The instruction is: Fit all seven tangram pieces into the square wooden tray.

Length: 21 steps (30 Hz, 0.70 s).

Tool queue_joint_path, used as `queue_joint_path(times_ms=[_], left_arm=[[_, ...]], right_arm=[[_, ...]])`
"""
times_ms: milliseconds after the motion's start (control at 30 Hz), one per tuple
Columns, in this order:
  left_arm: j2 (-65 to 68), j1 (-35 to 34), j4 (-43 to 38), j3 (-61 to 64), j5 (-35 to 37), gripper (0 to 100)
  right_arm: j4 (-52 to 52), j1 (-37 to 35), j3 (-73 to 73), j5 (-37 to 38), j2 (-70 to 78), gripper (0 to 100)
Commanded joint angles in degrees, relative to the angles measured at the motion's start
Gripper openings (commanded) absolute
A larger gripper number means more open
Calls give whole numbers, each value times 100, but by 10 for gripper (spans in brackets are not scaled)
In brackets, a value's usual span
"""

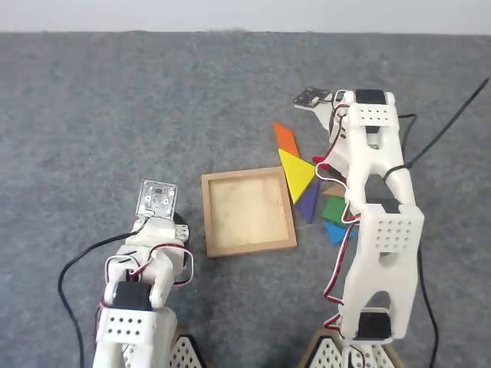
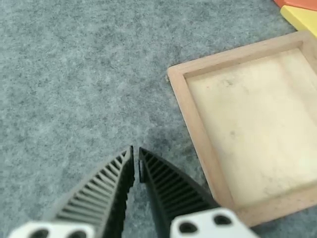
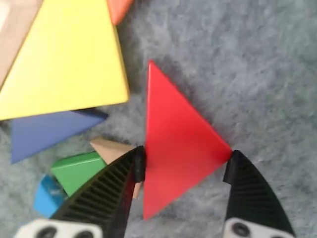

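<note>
Step in hand, as I judge it: the first pick, since the square tray of pale wood (image 1: 209,218) lies bare on the grey felt-like mat (image 1: 115,115) and no piece is in it. The right gripper (image 3: 185,161) is down over the flat red wooden triangle (image 3: 173,134), ribbed black jaws spread to either side, one at a long edge and one at a corner; whether they press yet I cannot tell. The red triangle lies on the mat just beside the cluster, apart from the tray. The large yellow triangle (image 3: 69,59) sits at the tray's rim, on it or against it. Beside the yellow are an orange piece (image 1: 286,139), a violet-blue triangle (image 3: 44,131), a green block (image 3: 77,171), a light blue piece (image 3: 47,198) and a small bare-wood triangle (image 3: 111,148). The pieces are smooth and painted. The next move probably calls for closing squarely, as a corner grip may let the triangle pivot. The left gripper (image 2: 135,151) hangs with its jaws together near the tray's left side, holding nothing.
</note>
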Motion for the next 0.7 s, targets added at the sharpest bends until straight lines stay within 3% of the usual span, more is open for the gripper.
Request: queue_joint_path(times_ms=[0,233,433,667], left_arm=[[-70,-26,9,-48,26,14],[-70,-26,9,-48,26,14],[-70,-26,9,-48,26,14],[-70,-26,9,-48,26,14]], right_arm=[[198,92,-352,-88,-92,245],[145,84,-352,-53,-75,258],[48,-4,-325,35,-22,412],[-4,-4,-316,149,242,346]])
